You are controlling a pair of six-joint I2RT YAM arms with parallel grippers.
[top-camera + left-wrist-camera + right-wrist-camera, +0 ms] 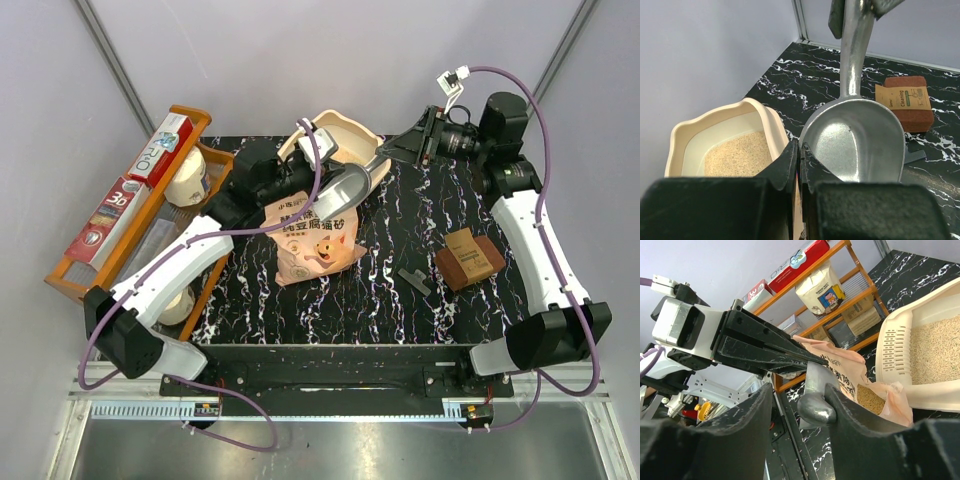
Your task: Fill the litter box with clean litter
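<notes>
The cream litter box (pixel 345 128) stands at the back of the table, with pale litter (pixel 737 155) lying in it (pixel 940 347). A pink cat-print bag (pixel 315 245) leans in front of it, and more litter (pixel 870 399) shows in its mouth. My left gripper (pixel 799 161) is shut on a metal scoop's rim. The scoop (pixel 860 142) is held up in the air above the bag. My right gripper (pixel 799 390) is open around the scoop's handle end (pixel 815 407). One finger touches the handle; the other stands apart.
An orange wooden rack (pixel 130 215) with boxes and bags stands at the left (pixel 840 270). A brown cleaning-sponge box (pixel 468 258) lies on the right of the black marble table (pixel 400 230), next to a small dark piece (pixel 413 280).
</notes>
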